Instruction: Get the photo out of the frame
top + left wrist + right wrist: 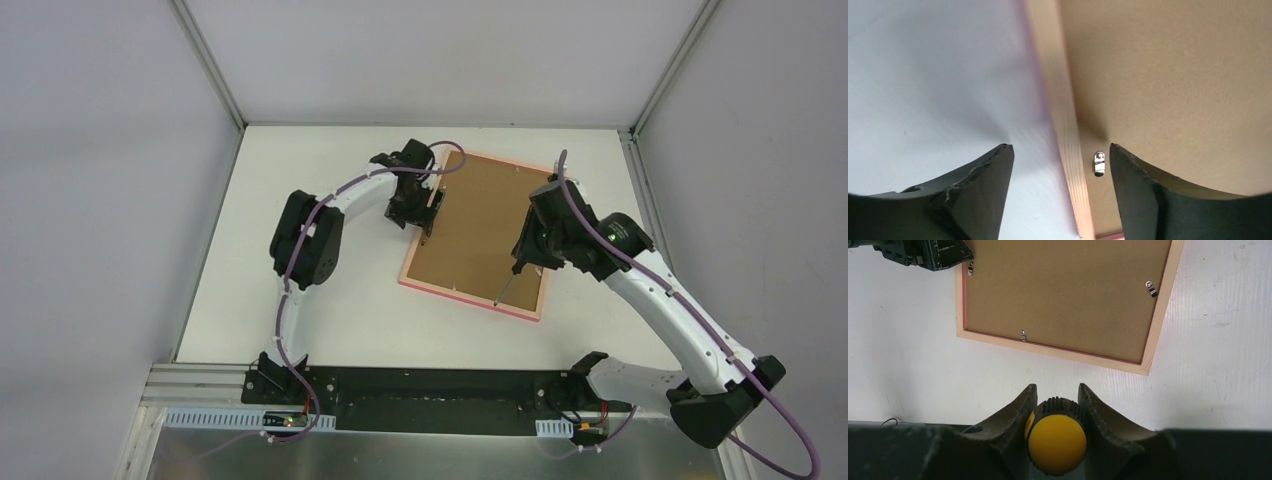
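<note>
Back of frame (1063, 125): pale bare wood, fine grain, matt, w/ thin pink painted edge. Inside it the backing board (1063, 290): brown fibreboard, matt, slightly fuzzy. Small clips (1099, 162): bright metal, shiny. White counter (908, 340): matt, faint ribbed texture, light scuffs. Both left fingers (983, 200) & right fingers (1013, 425): black plastic, matt, edges rough & chipped. Top of screwdriver (1057, 442): yellow-orange plastic cap, smooth, semi-gloss, w/ black ribbed collar round it.

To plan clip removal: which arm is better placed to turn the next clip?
Probably the right: the right gripper holds the screwdriver, its tip over the backing near the frame's near edge. The left gripper is open and empty beside one clip.
</note>
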Controlling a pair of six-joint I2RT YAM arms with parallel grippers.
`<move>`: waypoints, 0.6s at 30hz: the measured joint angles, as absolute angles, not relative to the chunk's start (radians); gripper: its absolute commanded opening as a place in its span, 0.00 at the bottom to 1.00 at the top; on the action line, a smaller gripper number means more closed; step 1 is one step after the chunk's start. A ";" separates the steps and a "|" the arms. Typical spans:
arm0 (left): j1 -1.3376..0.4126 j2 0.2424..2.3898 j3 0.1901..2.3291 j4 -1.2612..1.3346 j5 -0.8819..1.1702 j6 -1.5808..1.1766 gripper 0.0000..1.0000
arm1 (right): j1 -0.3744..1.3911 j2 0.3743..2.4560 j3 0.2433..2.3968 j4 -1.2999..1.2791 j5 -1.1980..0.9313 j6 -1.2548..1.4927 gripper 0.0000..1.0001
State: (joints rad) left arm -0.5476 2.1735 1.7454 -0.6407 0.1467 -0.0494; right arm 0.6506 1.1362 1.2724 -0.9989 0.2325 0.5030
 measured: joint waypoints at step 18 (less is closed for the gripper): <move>-0.601 1.543 1.036 -0.506 0.127 -1.397 0.79 | 0.651 0.817 1.119 -0.991 0.192 0.446 0.00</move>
State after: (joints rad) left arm -0.6006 1.5433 1.0363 -0.5056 0.1268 -1.3968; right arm 0.6506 0.8169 1.1194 -0.9913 0.1921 0.4461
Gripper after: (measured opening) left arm 0.792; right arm 0.357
